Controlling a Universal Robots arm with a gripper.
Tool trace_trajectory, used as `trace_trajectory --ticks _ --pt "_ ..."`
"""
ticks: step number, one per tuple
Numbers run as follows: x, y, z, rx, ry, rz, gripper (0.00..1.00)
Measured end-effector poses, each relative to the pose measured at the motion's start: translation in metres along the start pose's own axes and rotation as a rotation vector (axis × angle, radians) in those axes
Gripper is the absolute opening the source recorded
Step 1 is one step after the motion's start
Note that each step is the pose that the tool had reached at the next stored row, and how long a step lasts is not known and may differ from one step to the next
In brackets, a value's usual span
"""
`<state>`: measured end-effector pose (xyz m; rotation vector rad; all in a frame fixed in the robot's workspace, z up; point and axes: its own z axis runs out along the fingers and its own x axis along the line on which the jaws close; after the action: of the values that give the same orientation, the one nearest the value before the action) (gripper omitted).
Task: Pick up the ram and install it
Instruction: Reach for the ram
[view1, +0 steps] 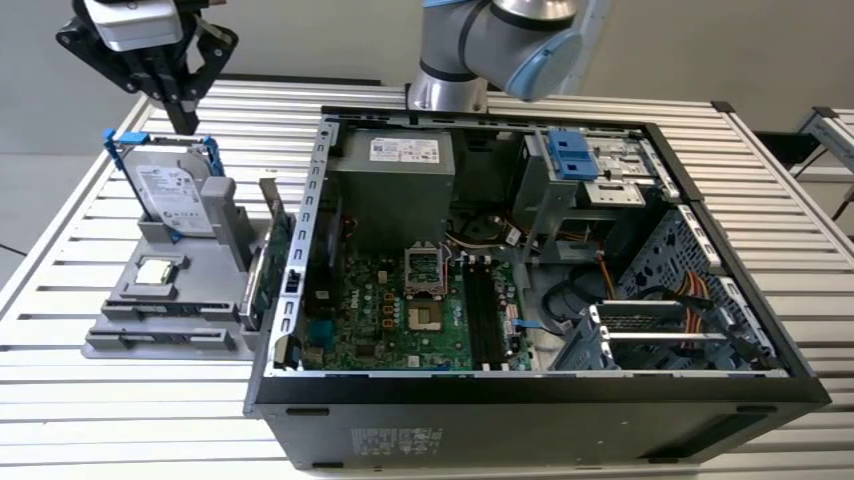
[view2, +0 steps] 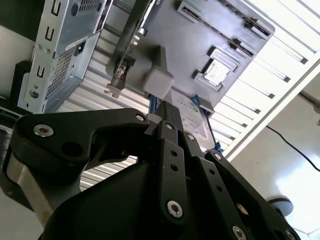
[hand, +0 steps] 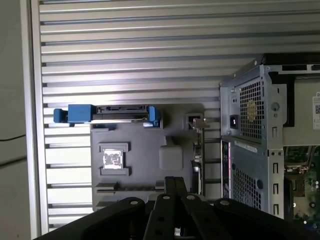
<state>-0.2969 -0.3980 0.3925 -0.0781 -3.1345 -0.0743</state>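
Note:
The ram (view1: 276, 245) is a thin dark stick standing on edge in a slot along the grey holder (view1: 174, 325), at the end away from the hard drive. In the first wrist view the ram (hand: 199, 155) appears edge-on, and in the second wrist view the ram (view2: 129, 47) runs near the top of the picture. My gripper (view1: 182, 120) hangs high above the holder's far end, over the hard drive (view1: 174, 190), well apart from the ram. Its black fingers (hand: 172, 186) are shut together with nothing between them, as the gripper (view2: 166, 109) also appears in the second wrist view.
The holder also carries the silver hard drive with a blue bracket (hand: 120, 114) and a small square processor chip (hand: 112, 159). Inside the case lies the green motherboard (view1: 387, 315) with long dark memory slots (view1: 483, 310). Everything rests on a slatted metal table (view1: 147, 420).

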Motion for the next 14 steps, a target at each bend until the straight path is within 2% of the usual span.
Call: trace_trajectory --ticks 14 --pt "0.0146 -0.0007 0.0000 0.0001 0.0005 -0.011 0.00"
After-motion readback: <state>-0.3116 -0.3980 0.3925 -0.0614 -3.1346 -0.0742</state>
